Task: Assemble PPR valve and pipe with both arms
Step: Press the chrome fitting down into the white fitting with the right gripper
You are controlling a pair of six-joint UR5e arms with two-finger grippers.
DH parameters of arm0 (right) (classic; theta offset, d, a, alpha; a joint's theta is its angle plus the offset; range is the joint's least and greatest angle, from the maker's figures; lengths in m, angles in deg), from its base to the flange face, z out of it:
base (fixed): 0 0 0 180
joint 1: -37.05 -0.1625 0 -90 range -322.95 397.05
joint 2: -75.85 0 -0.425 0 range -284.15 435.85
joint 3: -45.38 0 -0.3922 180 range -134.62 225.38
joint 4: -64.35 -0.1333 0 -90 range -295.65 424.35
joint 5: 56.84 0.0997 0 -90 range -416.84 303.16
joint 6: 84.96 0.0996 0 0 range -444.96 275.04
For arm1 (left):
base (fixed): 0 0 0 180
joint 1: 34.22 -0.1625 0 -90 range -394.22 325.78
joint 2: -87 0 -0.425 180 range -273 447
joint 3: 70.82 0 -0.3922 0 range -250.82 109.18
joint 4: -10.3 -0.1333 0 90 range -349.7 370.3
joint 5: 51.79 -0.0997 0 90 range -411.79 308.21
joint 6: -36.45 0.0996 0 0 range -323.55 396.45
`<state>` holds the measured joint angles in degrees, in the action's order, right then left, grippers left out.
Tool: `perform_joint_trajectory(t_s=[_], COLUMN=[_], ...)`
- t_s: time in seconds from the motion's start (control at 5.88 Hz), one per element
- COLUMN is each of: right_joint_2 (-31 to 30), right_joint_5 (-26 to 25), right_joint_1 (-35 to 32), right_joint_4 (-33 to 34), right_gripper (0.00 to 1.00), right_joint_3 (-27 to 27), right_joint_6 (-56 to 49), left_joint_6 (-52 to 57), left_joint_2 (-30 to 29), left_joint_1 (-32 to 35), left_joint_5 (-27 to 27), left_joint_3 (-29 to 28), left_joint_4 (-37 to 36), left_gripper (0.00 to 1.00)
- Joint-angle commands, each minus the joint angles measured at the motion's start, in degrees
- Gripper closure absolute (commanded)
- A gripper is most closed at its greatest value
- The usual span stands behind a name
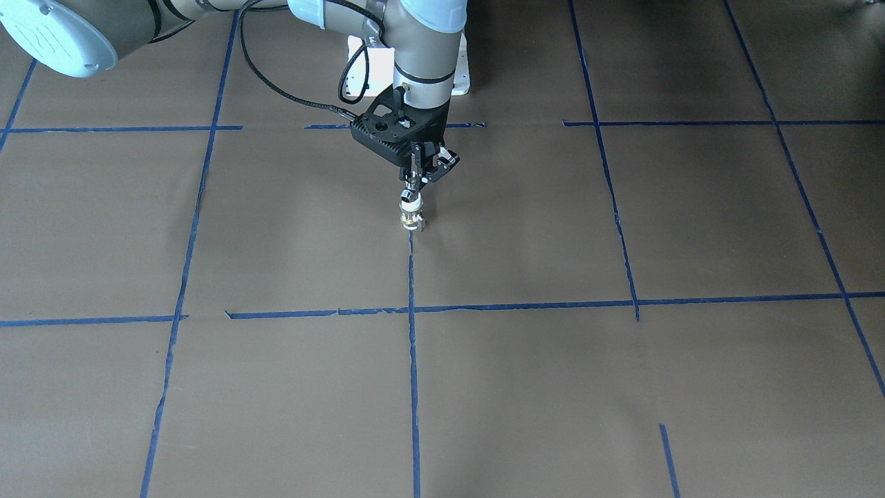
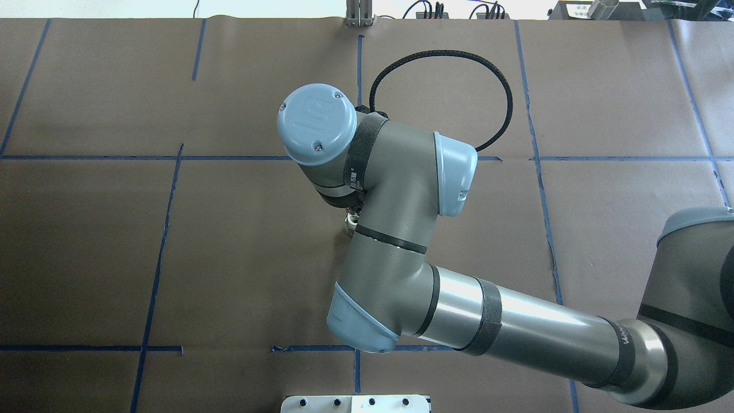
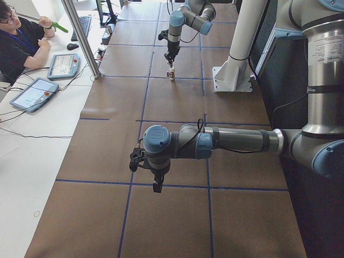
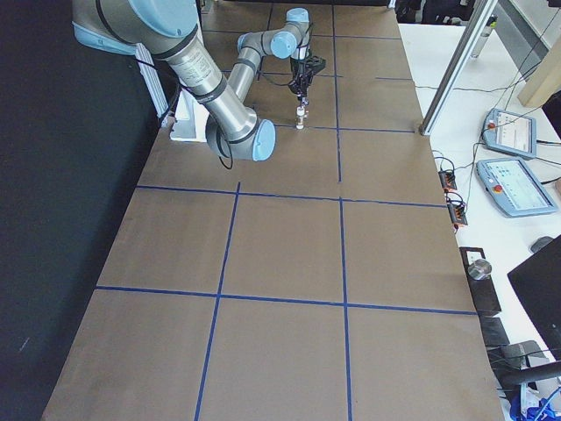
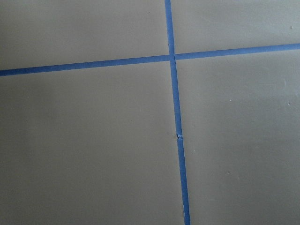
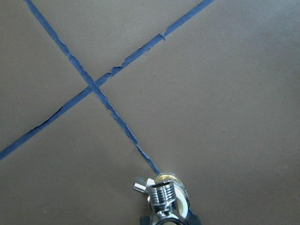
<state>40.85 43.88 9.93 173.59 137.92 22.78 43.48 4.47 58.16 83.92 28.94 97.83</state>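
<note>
My right gripper points straight down near the table's middle, shut on the chrome pipe. The pipe sits on top of the PPR valve, which stands upright on the brown table with its white end and metal middle showing. In the right wrist view the chrome pipe with its side stub fills the bottom edge. In the overhead view my right wrist hides most of both parts. My left gripper hangs empty-looking over bare table far from them. I cannot tell whether it is open. The left wrist view shows only table.
Blue tape lines divide the brown table into squares. The white robot base plate is behind the right gripper. An operator sits past the table's far side by tablets and a metal post.
</note>
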Motion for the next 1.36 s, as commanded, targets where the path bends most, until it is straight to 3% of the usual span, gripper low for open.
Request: perform_joint_trajectory(t_s=[0.0, 1.19], right_joint_2=[-0.33, -0.33], right_joint_5=[0.0, -1.48], right_joint_1=[0.4, 0.49], right_joint_4=[0.0, 0.0], right_gripper=[1.0, 1.0], right_joint_3=[0.01, -0.69], right_joint_6=[0.09, -0.43], left_joint_6=[0.0, 0.18], left_joint_2=[0.0, 0.09], left_joint_1=[0.0, 0.0], left_joint_5=[0.0, 0.0], left_joint_3=[0.0, 0.0], left_joint_4=[0.0, 0.0], left_gripper=[0.0, 0.0])
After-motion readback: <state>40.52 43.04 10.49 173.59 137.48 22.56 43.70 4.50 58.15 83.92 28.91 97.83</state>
